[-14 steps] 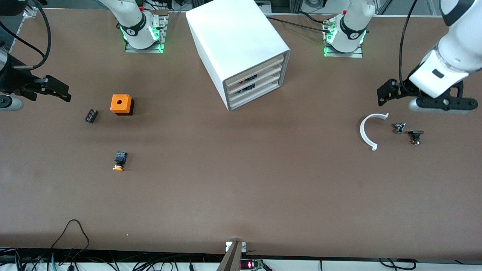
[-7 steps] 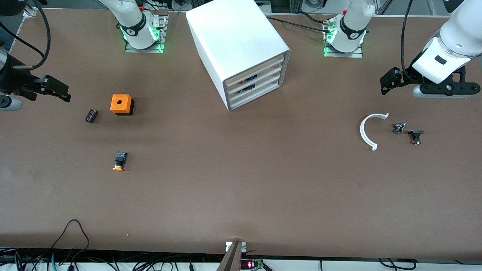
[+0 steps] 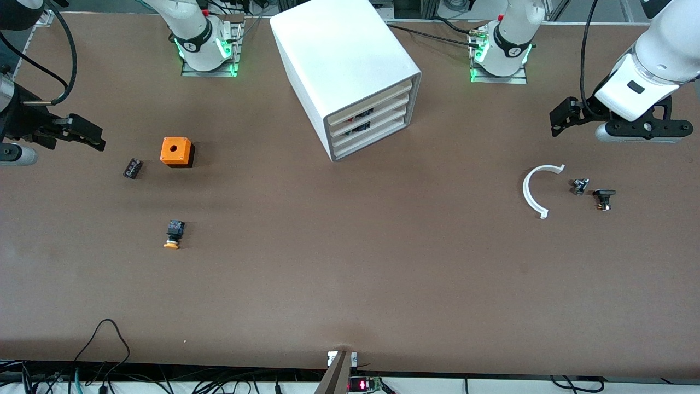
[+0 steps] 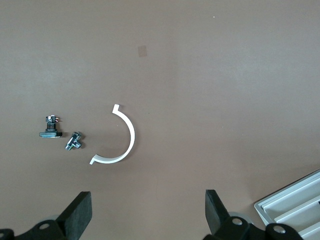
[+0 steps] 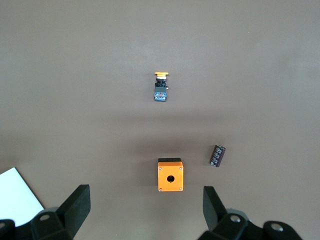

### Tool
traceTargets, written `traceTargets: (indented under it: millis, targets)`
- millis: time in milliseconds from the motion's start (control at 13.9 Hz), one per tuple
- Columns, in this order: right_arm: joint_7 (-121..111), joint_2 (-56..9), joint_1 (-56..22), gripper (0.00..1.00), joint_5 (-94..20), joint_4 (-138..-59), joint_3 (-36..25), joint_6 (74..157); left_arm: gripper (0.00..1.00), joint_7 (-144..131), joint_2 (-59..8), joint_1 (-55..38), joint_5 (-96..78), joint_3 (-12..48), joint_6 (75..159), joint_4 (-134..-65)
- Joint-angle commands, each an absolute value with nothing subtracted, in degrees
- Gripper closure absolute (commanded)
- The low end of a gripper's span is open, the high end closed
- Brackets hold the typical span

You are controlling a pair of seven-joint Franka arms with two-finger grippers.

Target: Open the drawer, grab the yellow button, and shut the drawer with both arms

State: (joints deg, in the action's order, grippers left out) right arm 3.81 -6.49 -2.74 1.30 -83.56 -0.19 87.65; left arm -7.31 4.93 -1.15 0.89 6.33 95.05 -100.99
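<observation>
Nearest on the desk (image 3: 350, 284) lay the button (image 3: 173, 234), already out in the open toward the right arm's end. Farther back, the drawer (image 3: 371, 108) sat flush in the cabinet (image 3: 333, 49). By my judgement, the job looked all but finished. The right pincer (image 5: 145, 212) and left pincer (image 4: 149, 212) both hung spread apart, empty, over bare desk.

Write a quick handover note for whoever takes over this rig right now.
Left gripper: open, empty, up over the table's left-arm end.
Right gripper: open, empty, up over the right-arm end.
The drawer, top of three in the cabinet, is shut.
The button lies on the table, nearer the front camera than the orange cube.
Done: button out, drawer closed. Left: nothing apparent.
</observation>
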Motion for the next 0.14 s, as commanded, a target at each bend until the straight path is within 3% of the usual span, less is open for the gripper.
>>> traceTargets:
  millis: [0, 72]
  targets:
    - [4.75, -7.03, -2.11, 0.00, 2.20, -82.18, 0.70, 87.10, 0.00, -7.29, 5.10, -1.49, 0.62, 6.15, 93.34, -100.28]
    - [4.66, -7.03, -2.11, 0.00, 2.28, -82.18, 0.70, 87.01, 0.00, -7.21, 5.10, -1.41, 0.62, 6.07, 93.08, -100.20]
